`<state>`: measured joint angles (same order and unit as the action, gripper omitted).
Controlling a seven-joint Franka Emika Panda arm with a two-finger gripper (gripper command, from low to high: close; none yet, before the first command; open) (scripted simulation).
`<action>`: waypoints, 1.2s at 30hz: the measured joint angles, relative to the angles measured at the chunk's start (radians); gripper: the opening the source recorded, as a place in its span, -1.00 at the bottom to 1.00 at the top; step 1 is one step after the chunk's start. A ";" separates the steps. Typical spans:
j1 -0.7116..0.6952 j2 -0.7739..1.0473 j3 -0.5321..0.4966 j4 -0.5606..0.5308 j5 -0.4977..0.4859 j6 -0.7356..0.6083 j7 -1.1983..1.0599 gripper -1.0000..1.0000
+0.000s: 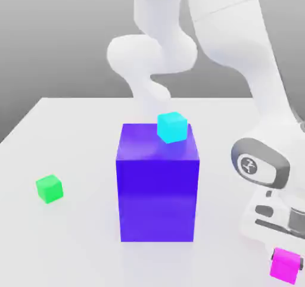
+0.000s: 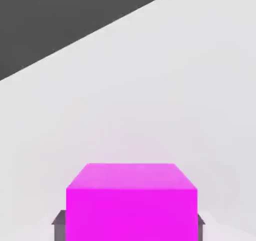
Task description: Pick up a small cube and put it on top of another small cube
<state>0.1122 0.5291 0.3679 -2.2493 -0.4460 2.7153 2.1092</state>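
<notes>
Your end effector [image 1: 285, 262] is pinching the pink cube [image 1: 284, 265] on the bench [image 1: 71, 125]; lifting and stacking onto the green cube [image 1: 49, 189] remain.

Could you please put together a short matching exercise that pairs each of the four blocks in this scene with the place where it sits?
Things:
1. magenta cube
2. green cube
3. cyan cube
4. big blue-purple block

Places:
A. on top of the big block, at a far corner
B. alone on the table toward the exterior view's left
C. standing on the table in the middle of the exterior view
D. between the fingers of the gripper, low at the exterior view's right

Right pairs: 1-D, 2-B, 3-A, 4-C
</notes>
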 joint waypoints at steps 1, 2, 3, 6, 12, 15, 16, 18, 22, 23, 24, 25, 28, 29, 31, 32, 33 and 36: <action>-0.014 -0.029 0.019 -0.008 0.022 -0.020 -0.016 -1.00; -0.030 -0.061 0.040 -0.017 0.047 -0.042 -0.034 -1.00; -0.043 -0.095 0.058 -0.027 0.074 -0.066 -0.053 -1.00; -0.084 -0.102 0.057 -0.026 0.107 -0.116 -0.087 -1.00; -0.168 -0.060 0.008 -0.006 0.146 -0.192 -0.140 -1.00; -0.213 -0.045 -0.016 0.002 0.169 -0.223 -0.168 -1.00; -0.231 -0.041 -0.022 0.004 0.175 -0.232 -0.176 -1.00; -0.262 -0.036 -0.036 0.009 0.192 -0.249 -0.195 -1.00; -0.328 -0.033 -0.062 0.015 0.228 -0.277 -0.237 -1.00; -0.351 -0.043 -0.073 0.009 0.244 -0.278 -0.240 -1.00; -0.380 -0.062 -0.088 -0.005 0.265 -0.276 -0.238 -1.00; -0.412 -0.084 -0.105 -0.023 0.290 -0.272 -0.233 -1.00; -0.489 -0.162 -0.157 -0.088 0.357 -0.250 -0.192 -1.00; -0.508 -0.188 -0.174 -0.112 0.375 -0.240 -0.172 -1.00; -0.543 -0.240 -0.209 -0.160 0.408 -0.221 -0.127 -1.00; -0.560 -0.266 -0.227 -0.184 0.422 -0.212 -0.104 -1.00; -0.576 -0.291 -0.245 -0.208 0.436 -0.202 -0.079 -1.00; -0.622 -0.367 -0.301 -0.280 0.469 -0.175 -0.001 -1.00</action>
<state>-0.5101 0.1619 0.0668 -2.5290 0.0230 2.5405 2.1081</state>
